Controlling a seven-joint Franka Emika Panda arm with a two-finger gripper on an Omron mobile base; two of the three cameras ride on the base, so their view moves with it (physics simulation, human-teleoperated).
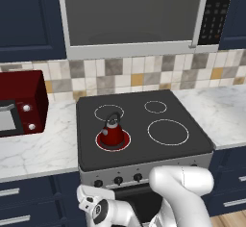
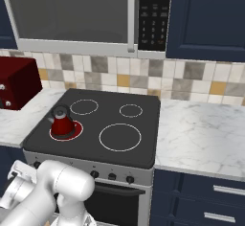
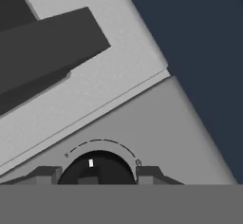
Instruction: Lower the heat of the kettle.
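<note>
Red kettle (image 1: 113, 133) on glowing front-left ring of stove (image 1: 182, 146). Looks hard, smooth, hot; best left alone. Tool (image 3: 97, 176) open around round black knob (image 3: 97, 168) on stove front. Knob stiff, small; grip sides, turn gently.

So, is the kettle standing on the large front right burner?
No, the kettle stands on the front left burner, whose ring glows red.

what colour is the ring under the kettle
Red, glowing around the kettle on the front left burner; clearest in the left base view.
</note>
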